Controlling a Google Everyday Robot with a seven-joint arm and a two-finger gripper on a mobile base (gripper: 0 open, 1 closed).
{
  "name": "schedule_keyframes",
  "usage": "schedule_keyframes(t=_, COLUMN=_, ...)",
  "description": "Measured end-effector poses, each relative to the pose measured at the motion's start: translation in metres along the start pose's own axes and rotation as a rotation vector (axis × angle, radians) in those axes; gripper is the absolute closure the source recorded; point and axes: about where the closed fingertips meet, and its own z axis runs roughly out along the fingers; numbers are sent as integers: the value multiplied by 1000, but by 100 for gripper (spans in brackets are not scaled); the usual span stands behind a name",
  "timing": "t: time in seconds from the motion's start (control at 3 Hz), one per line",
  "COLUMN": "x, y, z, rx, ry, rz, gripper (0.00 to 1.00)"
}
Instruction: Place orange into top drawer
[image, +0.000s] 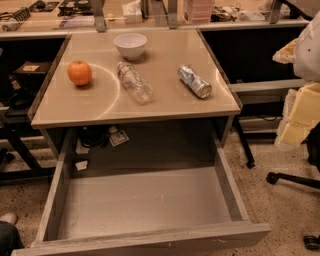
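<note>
Orange (79, 73) sat at the far left of the tabletop (165, 102), well apart from the top drawer (145, 200), which stood pulled open below the near edge. Risk, as I judged it: a nudge on approach could roll the round fruit off the left edge, or a high release could bounce it out of the shallow drawer. Gripper was partly in view at the right edge, open and held above the height of the tabletop.
</note>
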Motion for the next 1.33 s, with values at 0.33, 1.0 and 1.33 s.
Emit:
schedule_keyframes(t=0.33, x=-10, y=0, z=-2, rx=5, ry=3, rz=-12, gripper=0)
schedule_keyframes(t=1.0, x=-80, y=9, z=-1, rx=-38, ry=6, rz=-118, gripper=0)
schedule_keyframes(t=1.33, x=-82, y=7, z=-1, rx=-31, ry=1, rz=-119, gripper=0)
